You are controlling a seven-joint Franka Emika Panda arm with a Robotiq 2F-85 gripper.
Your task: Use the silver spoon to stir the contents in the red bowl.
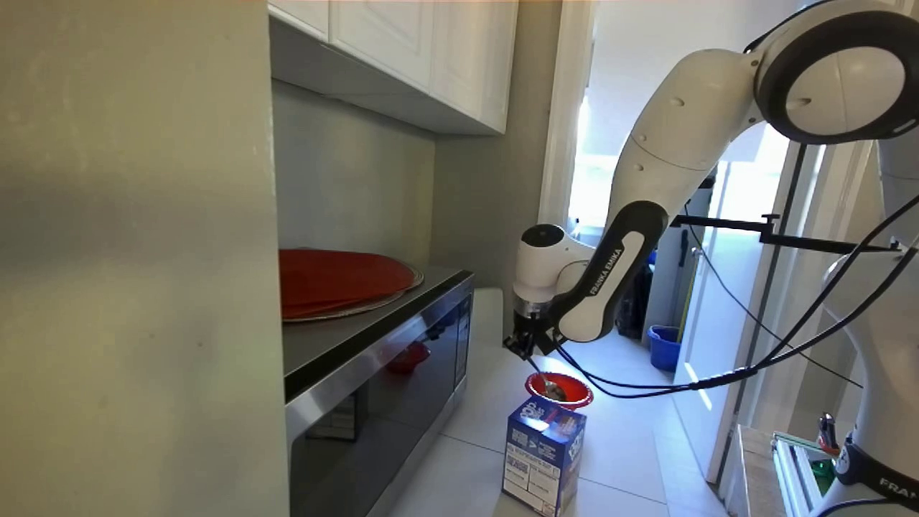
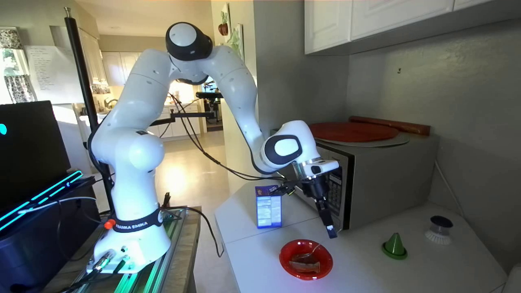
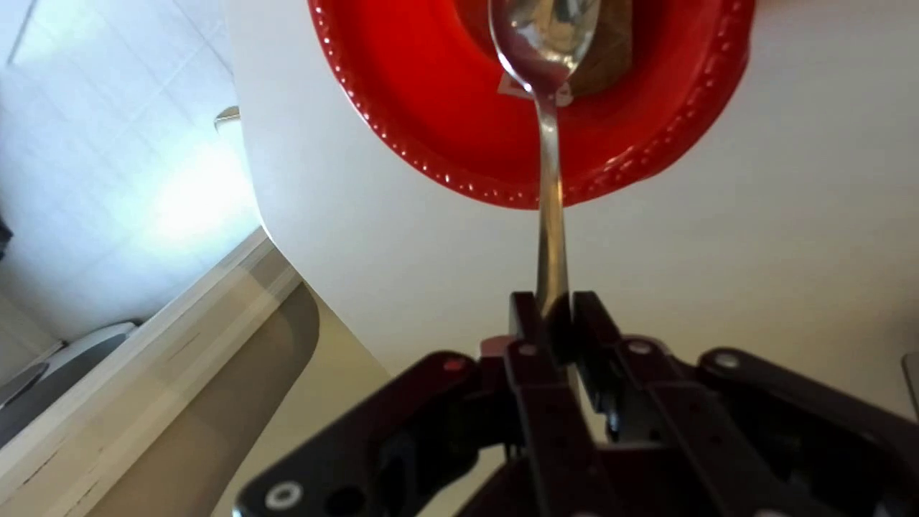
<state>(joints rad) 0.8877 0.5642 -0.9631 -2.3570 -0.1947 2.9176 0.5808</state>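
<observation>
Glare whitens the floor [image 3: 136, 136] in the wrist view, while cabinet undersides [image 1: 359, 82] sit shadowed.

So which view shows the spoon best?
The wrist view: the spoon looms large from the gripper, though its tip is cut off. Both exterior views show it small, its head within the red bowl outline.

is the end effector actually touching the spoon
Touching. The wrist view shows the end effector gripping the spoon, its handle pinched between the closed jaws.
</observation>
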